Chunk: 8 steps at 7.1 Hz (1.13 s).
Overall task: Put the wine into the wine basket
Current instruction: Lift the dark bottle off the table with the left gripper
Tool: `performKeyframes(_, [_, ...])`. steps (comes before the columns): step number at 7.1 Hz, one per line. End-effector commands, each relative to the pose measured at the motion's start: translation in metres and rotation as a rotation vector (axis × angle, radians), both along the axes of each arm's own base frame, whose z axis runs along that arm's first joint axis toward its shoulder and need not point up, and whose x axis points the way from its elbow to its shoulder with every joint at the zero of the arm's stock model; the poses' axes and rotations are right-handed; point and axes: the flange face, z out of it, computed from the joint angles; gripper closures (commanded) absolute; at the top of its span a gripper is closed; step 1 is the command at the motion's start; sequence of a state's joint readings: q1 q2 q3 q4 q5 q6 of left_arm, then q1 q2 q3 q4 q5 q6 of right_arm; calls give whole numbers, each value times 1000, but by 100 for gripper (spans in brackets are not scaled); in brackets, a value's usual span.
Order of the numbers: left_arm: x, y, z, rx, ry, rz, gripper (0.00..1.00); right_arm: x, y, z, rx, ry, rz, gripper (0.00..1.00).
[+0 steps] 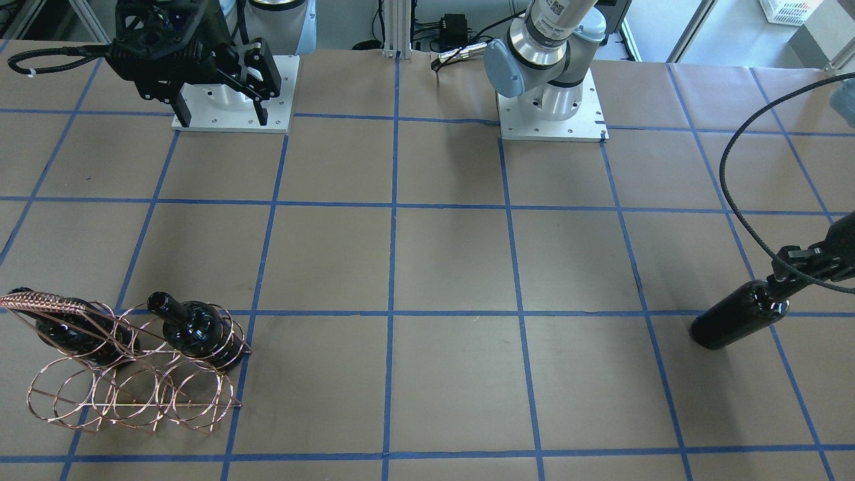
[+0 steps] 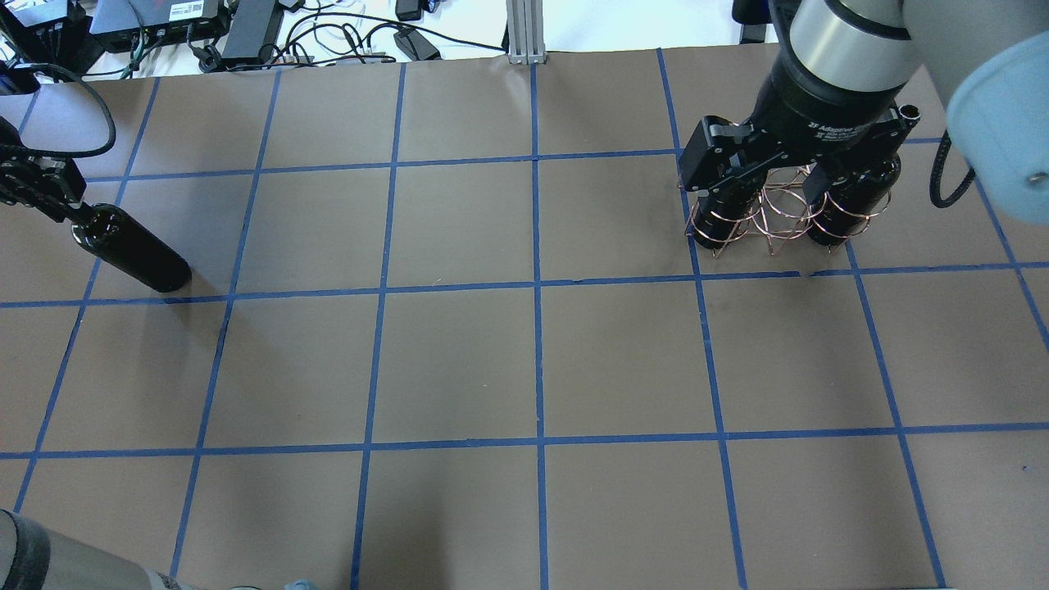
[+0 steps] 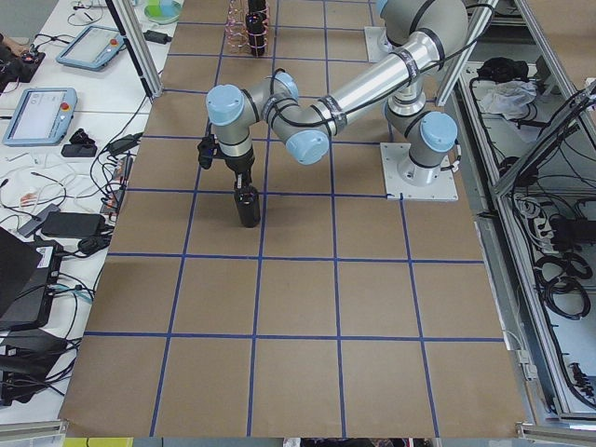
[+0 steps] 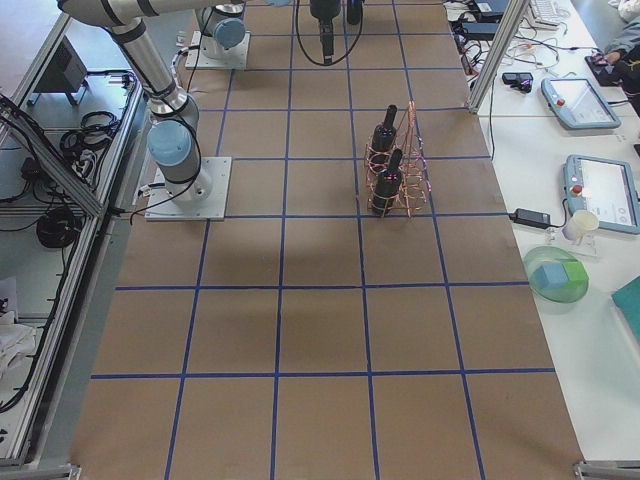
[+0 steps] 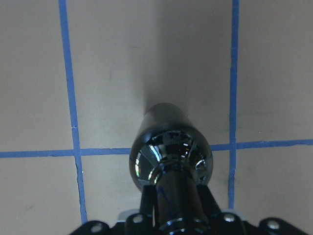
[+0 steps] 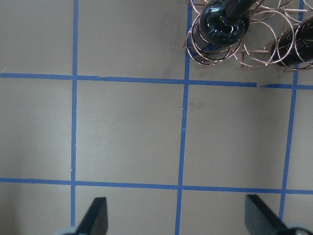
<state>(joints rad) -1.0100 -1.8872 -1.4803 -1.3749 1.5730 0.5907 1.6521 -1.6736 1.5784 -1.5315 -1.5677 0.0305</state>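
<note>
My left gripper [image 2: 67,211] is shut on the neck of a dark wine bottle [image 2: 131,251] and holds it upright at the table's left side. The bottle's base is at or just above the paper. The left wrist view looks down on the bottle's shoulder [image 5: 171,159]. The copper wire wine basket [image 1: 133,387] stands at the far right and holds two other dark bottles [image 1: 195,331] [image 1: 73,336]. My right gripper [image 2: 787,184] is open and empty, high above the table on the near side of the basket [image 6: 234,49].
The table is covered in brown paper with a blue tape grid [image 2: 537,283]. Both arm bases [image 1: 551,113] are bolted at the robot's edge. A black cable [image 1: 731,194] loops from the left wrist. Pendants and a green bowl [image 4: 555,278] lie on the side bench.
</note>
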Motion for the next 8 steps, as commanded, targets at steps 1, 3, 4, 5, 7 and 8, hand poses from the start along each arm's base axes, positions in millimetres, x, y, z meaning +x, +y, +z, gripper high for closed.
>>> performKeyframes(1, [-52,-1,32,-21,-20,-69,100,0,0,0,1,0,0,0])
performKeyframes(3, [-122,6,70,-71,-36,-52,100,0,0,0,1,0,-2,0])
performKeyframes(4, [-173,9,83,-91,-40,-74,100,1,0,0,1,0,0,0])
performKeyframes(5, [-225,16,90,-95,-26,-68,100,1,1,1,-1,0,-2,0])
performKeyframes(7, [-323,40,81,-79,-9,-130,100,1,0,-1,2,-2,-2,0])
performKeyframes(8, [-366,55,75,-67,-1,-44,100,1,1,1,-1,0,-2,0])
